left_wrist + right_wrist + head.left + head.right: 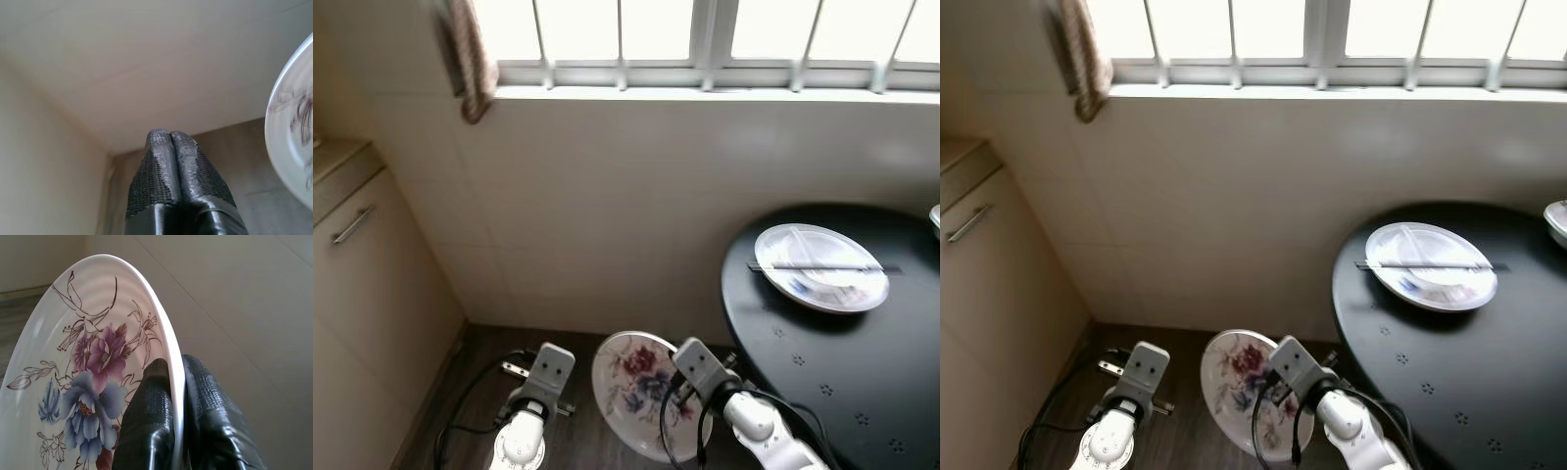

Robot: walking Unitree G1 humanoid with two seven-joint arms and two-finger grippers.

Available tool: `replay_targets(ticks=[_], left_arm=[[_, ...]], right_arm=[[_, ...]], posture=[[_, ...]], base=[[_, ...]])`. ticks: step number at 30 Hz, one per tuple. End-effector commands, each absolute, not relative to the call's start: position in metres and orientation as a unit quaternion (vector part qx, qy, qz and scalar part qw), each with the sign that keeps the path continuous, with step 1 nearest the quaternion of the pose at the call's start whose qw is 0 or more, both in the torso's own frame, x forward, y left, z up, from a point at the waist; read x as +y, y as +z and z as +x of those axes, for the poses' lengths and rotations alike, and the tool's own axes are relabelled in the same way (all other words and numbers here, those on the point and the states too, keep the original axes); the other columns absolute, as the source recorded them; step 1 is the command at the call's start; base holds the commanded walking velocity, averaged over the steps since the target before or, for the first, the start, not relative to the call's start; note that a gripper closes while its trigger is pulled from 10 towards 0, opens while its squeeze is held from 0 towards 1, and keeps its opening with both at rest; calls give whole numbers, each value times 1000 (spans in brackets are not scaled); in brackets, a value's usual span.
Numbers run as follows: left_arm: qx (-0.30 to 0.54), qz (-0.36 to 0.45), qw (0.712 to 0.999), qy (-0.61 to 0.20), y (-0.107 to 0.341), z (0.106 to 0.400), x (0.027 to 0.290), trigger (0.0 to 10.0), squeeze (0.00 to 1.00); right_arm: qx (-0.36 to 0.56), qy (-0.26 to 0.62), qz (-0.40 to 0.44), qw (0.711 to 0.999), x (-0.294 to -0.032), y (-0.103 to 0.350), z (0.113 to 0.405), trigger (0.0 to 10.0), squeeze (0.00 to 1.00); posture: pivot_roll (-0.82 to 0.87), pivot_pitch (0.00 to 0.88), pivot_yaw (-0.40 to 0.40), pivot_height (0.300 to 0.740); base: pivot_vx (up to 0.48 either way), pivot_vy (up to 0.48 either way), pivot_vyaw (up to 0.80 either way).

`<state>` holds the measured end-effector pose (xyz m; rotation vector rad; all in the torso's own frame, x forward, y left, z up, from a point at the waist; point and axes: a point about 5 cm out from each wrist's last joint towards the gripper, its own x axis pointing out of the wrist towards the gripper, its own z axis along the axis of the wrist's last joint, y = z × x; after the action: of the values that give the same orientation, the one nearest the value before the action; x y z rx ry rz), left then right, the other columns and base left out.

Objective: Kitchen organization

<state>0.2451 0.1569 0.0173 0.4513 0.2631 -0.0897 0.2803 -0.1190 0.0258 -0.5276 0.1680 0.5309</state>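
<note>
A white plate with purple and blue flowers [634,392] hangs tilted on edge low in front of me, above the dark floor. My right gripper [176,382] is shut on its rim, one black finger on each face of the floral plate [93,362]. My left gripper [169,139] is shut with nothing in it and hangs low on the left, near the wall corner. To the right a white divided plate [822,266] with a dark stick across it lies on the round black table [842,372].
A tiled wall under a bright window [705,29] faces me. A beige cabinet with a metal handle [352,225] stands on the left. A cloth [470,59] hangs by the window. A dark cable [475,392] runs by the left arm.
</note>
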Motion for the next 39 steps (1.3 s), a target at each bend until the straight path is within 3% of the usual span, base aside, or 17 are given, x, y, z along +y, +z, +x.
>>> replay_targets(ticks=[1, 16, 17, 22, 23, 24, 25, 26, 27, 36, 39], left_arm=[[145, 225, 963, -38, 12, 241, 163, 10000, 0], [143, 221, 964, -38, 12, 242, 162, 10000, 0], [141, 220, 964, -38, 13, 243, 162, 10000, 0], [135, 218, 966, -36, 14, 243, 162, 10000, 0], [131, 216, 967, -34, 15, 243, 163, 10000, 0], [123, 214, 969, -29, 17, 244, 163, 10000, 0], [123, 214, 969, -29, 17, 244, 163, 10000, 0], [116, 212, 970, -25, 19, 245, 164, 10000, 0], [112, 211, 971, -23, 20, 245, 165, 10000, 0], [58, 202, 978, -3, 39, 251, 168, 10000, 0], [35, 198, 979, 8, 48, 257, 172, 10000, 0]], right_arm=[[53, 269, -256, 927, -108, 34, 284, 0, 0], [45, 244, -251, 936, -111, 36, 291, 0, 0], [44, 238, -249, 938, -112, 37, 292, 1255, 0], [38, 223, -244, 943, -115, 40, 296, 1020, 0], [36, 221, -244, 943, -115, 41, 296, 1373, 0], [34, 218, -244, 944, -115, 42, 297, 2588, 0], [34, 218, -244, 944, -115, 42, 297, 2588, 0], [31, 215, -244, 945, -115, 43, 298, 4902, 0], [29, 212, -243, 946, -114, 44, 299, 10000, 0], [-25, 172, -216, 961, -115, 67, 310, 10000, 0], [-68, 139, -167, 974, -117, 88, 318, 10000, 0]], posture=[[-42, 0, -21, 740], [-41, 0, -26, 740], [-42, 0, -24, 740], [-42, 0, -26, 740], [-43, 0, -25, 740], [-43, 0, -25, 740], [-43, 0, -25, 740], [-41, 0, -26, 740], [-41, 0, -26, 740], [-36, 0, -27, 740], [-35, 0, -29, 740]], base=[[0, 0, 800], [0, 0, 776], [0, 0, 0], [0, 0, 0], [0, 0, 0], [0, 0, 0], [0, 0, 0], [277, 0, 0], [307, 0, 0], [355, 0, 0], [382, 0, 0]])
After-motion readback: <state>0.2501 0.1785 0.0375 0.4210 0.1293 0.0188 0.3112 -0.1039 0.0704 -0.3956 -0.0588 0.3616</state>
